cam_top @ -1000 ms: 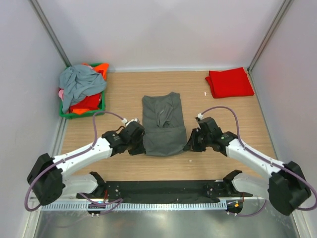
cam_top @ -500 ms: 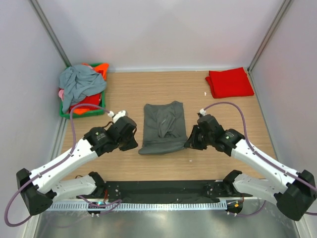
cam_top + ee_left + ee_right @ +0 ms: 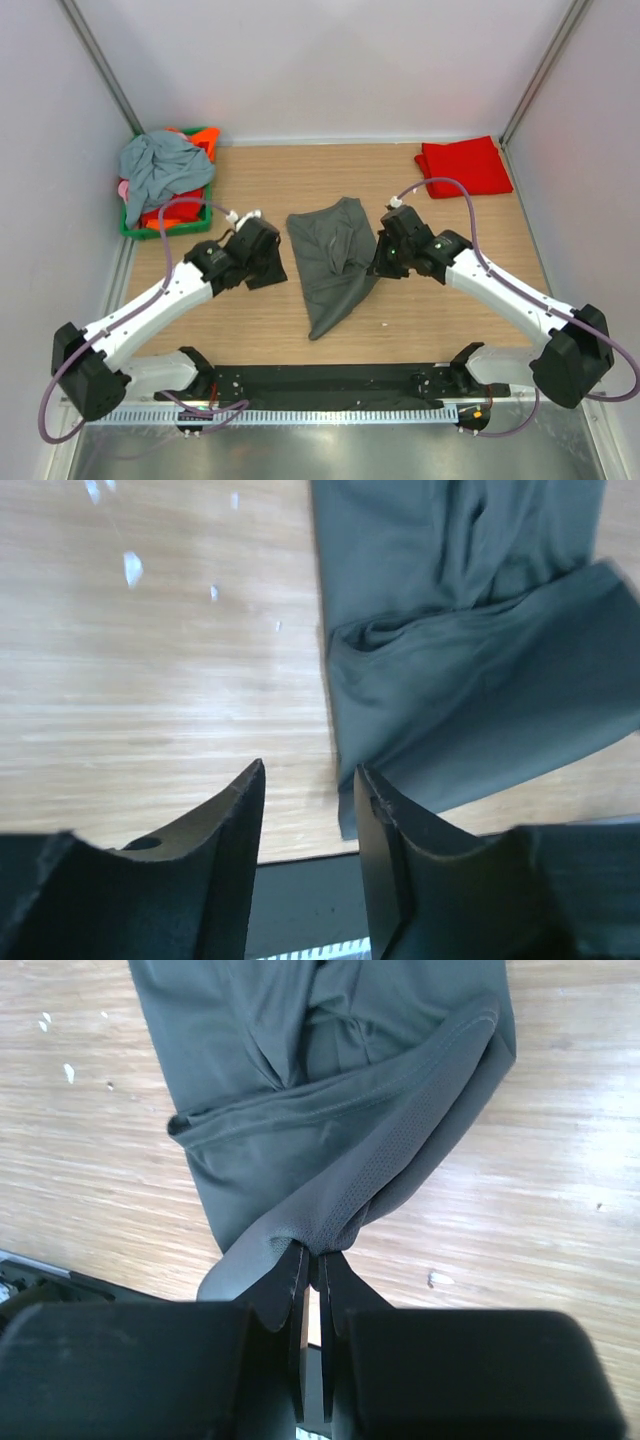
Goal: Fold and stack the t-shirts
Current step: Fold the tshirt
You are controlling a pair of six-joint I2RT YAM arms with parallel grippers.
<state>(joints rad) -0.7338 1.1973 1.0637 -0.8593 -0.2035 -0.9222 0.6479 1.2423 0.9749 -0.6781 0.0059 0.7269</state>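
Your left tool [image 3: 308, 780] is released, only the right tool [image 3: 310, 1260] grips the grey t-shirt [image 3: 330, 262], so the fold may twist

Open lane of bare table [image 3: 260, 175] between green basket [image 3: 135, 232] in far left corner and grey t-shirt [image 3: 335, 265] mid-table. Left gripper [image 3: 272, 272] stands in lane, jaws parted, just beside shirt's left edge, not touching. Right gripper [image 3: 382, 262] pinched on shirt's right edge, blocks that side. Beyond it, free table up to folded red t-shirt [image 3: 462, 166] in far right corner. Near strip passable below shirt's tip, bounded by black rail [image 3: 320, 383]. Walls close left, back, right.
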